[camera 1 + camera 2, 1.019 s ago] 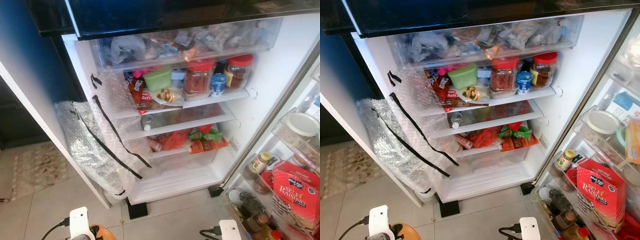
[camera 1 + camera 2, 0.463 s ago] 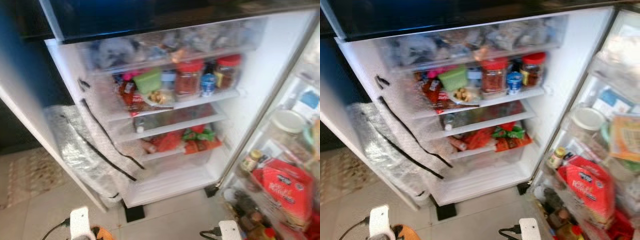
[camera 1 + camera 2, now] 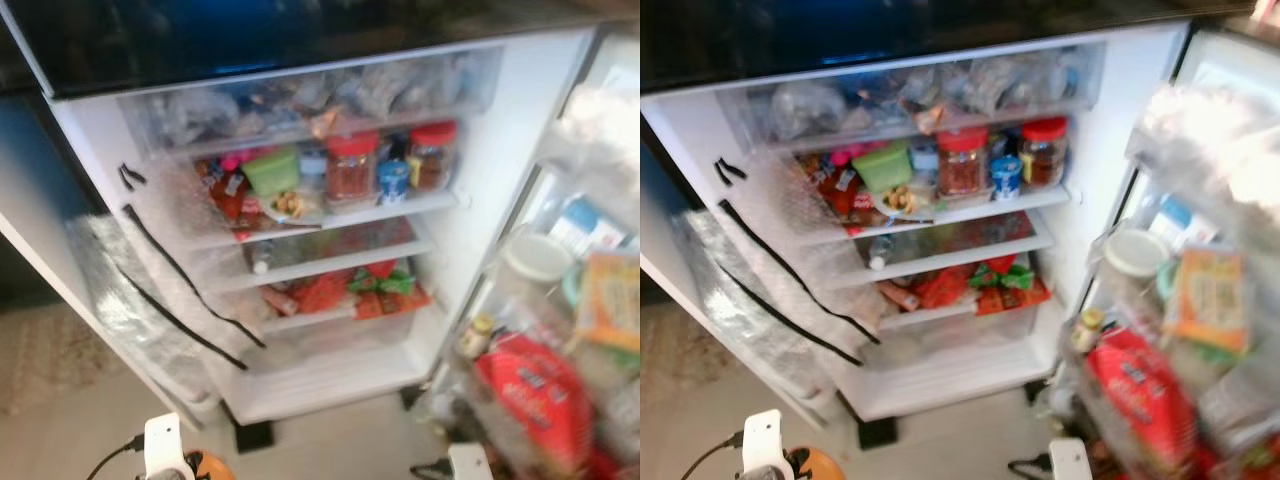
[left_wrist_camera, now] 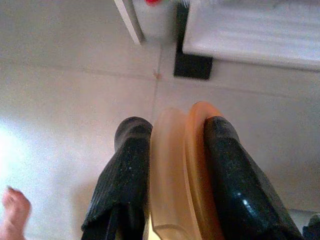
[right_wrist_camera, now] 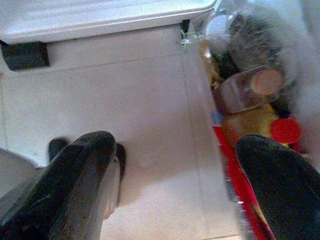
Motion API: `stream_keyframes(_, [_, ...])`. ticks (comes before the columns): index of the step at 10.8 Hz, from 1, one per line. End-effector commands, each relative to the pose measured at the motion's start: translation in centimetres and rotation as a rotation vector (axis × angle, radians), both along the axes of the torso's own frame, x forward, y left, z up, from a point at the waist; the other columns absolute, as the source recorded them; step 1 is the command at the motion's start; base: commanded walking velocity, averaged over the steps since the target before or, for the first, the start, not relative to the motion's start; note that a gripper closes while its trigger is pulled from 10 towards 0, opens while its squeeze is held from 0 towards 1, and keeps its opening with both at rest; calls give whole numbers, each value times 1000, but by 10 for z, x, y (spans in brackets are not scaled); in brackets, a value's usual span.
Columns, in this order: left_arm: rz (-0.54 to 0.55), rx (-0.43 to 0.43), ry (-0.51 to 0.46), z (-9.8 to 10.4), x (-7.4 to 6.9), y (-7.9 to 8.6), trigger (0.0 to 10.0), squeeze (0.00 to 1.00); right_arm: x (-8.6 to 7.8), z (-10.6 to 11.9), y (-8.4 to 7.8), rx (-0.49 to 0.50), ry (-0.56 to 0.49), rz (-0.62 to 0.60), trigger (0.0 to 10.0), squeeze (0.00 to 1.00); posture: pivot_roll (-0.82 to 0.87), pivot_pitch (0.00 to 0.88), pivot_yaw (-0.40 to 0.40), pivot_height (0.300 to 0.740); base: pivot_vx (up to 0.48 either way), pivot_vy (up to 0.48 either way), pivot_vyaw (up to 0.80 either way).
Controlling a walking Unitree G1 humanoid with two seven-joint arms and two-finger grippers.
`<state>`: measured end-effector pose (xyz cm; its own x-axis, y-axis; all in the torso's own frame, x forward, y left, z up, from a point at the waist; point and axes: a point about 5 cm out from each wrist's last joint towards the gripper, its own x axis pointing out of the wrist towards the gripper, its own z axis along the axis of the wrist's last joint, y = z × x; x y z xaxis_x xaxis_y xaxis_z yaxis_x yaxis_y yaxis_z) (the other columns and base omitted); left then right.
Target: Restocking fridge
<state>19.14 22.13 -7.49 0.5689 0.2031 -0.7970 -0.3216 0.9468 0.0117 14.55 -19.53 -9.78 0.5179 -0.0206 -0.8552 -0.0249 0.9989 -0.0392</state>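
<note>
The fridge (image 3: 330, 372) stands open before me, its shelves packed: red-lidded jars (image 3: 352, 170), a green tub (image 3: 270, 170), red and green packets (image 3: 370, 285) lower down. My left gripper (image 4: 175, 130) hangs low over the tiled floor, shut on a flat orange thing (image 4: 192, 165) that stands on edge between its fingers; the same orange thing (image 3: 207, 467) peeks in beside my left wrist. My right gripper (image 5: 177, 145) is open, fingers wide apart, above the floor next to the door's bottom shelf.
The open door (image 3: 1200, 300) on the right carries a red packet (image 3: 1140, 390), a white lid and bottles (image 5: 250, 85). Bubble wrap with black tape (image 3: 150, 300) hangs on the fridge's left side. A black foot (image 4: 192, 65) props the fridge. What looks like a person's toes (image 4: 12, 210) touch the floor.
The whole picture has slid left and blurred, so my head has turned right; more of the door shelves show. Both arms have shifted, hanging as low as before.
</note>
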Motion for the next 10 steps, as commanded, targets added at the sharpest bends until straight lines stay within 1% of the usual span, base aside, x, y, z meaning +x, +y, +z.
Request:
stream_keyframes(1, [-3,1,47,-5,-10,1,10000,0,-3,-2,6,16,11,1,10000,0,-142,36,13,740,0,-326,0])
stream_keyframes(3, [-4,6,44,-5,-9,1,10000,0,-2,-2,8,20,12,1,10000,0,-142,41,13,740,0,-298,0])
stream_keyframes(4, [-9,6,31,-3,-7,2,10000,0,-2,-2,8,23,12,-5,10000,0,-147,46,13,740,0,0,0])
stream_keyframes(5, [-7,-3,-30,4,7,2,10000,0,-3,-2,8,24,14,-7,10000,0,-143,47,13,740,0,0,0])
stream_keyframes(6, [4,-13,-76,10,17,2,10000,0,-4,-3,8,24,16,-7,10000,0,-142,51,14,740,0,0,0])
stream_keyframes(7, [-19,-14,-124,16,28,0,10000,0,-5,-3,7,25,18,-8,10000,0,-144,52,14,740,0,0,0])
stream_keyframes(9, [18,-91,-306,38,56,-2,10000,0,-7,-3,6,27,21,-10,10000,0,-144,61,12,740,0,0,0])
stream_keyframes(10, [3,-166,-440,54,75,-6,10000,0,-8,-4,7,27,25,-1,10000,0,-140,62,11,740,0,0,0])
